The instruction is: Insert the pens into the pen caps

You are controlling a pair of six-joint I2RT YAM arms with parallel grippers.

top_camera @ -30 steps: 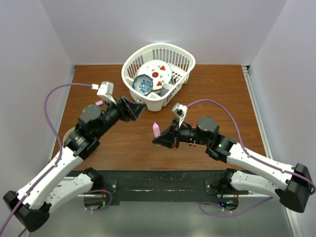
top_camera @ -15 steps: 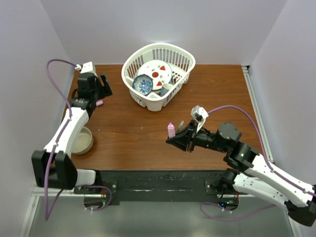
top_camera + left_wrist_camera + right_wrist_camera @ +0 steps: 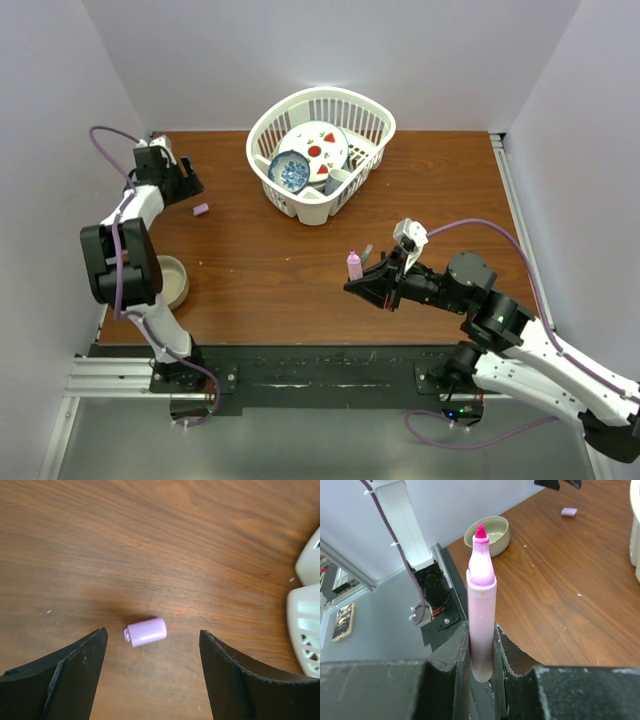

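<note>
The left arm is folded sharply back on itself, elbow out over the left edge of the table (image 3: pixel 260 270), its wrist stretched into the far-left corner. The left pincer (image 3: pixel 183 181) there is released, jaws spread wide. The right arm reaches forward and inward from its base, forearm held high, with the right pincer (image 3: pixel 362 283) clenched on the pink marker (image 3: pixel 353 265), which stands upright near the middle of the table.

From above, the pale pink cap (image 3: pixel 201 209) is only a small speck on the wood just beside the left pincer, between it and the white basket (image 3: pixel 308 207). The left wrist camera shows it plainly: a short tube lying on its side, framed between the two dark fingers (image 3: pixel 70 675) and touching neither, with the basket's wall at the right edge.

The right wrist camera adds what the overhead view cannot. The marker's barrel is clamped low down between both jaws, and its deep pink tip is bare and points up. Far behind it sit a beige bowl (image 3: pixel 487 530) and the cap (tiny at that range).

A plate (image 3: pixel 318 148) in the basket carries red shapes.
</note>
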